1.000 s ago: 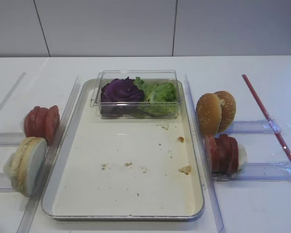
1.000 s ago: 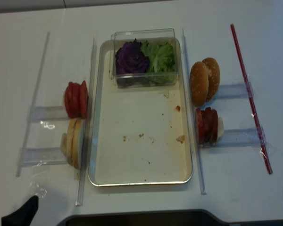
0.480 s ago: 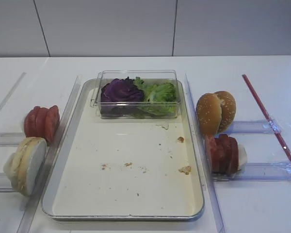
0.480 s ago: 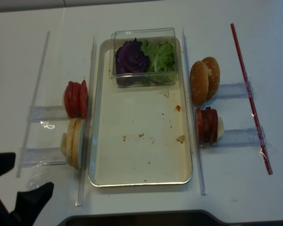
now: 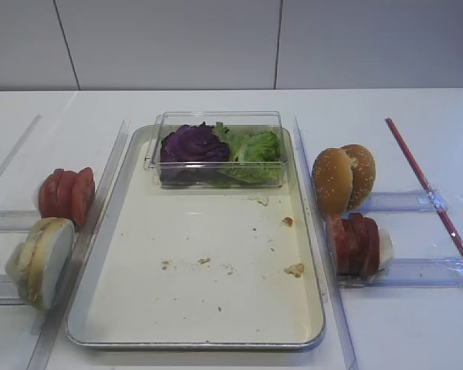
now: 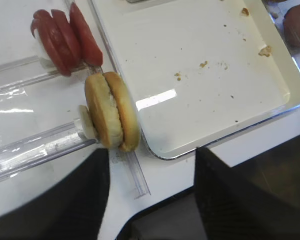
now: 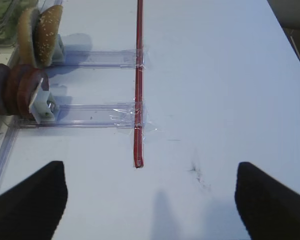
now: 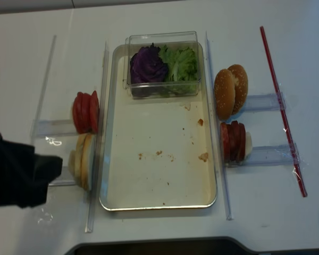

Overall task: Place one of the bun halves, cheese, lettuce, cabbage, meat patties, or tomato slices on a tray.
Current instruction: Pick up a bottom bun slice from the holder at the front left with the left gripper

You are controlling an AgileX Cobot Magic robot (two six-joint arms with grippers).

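Crumb-speckled metal tray (image 5: 100,231) — ruffled lettuce (image 5: 256,148), crinkled cabbage (image 5: 191,143)

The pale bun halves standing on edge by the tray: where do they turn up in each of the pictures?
Front high view: pale bun halves at the far left edge, low, below the tomato slices.
Overhead view: left of the tray, beside the dark arm.
Left wrist view: centre-left, upright.
Right wrist view: not in it.
Shared landmark: the tray's left rim, right beside the halves.
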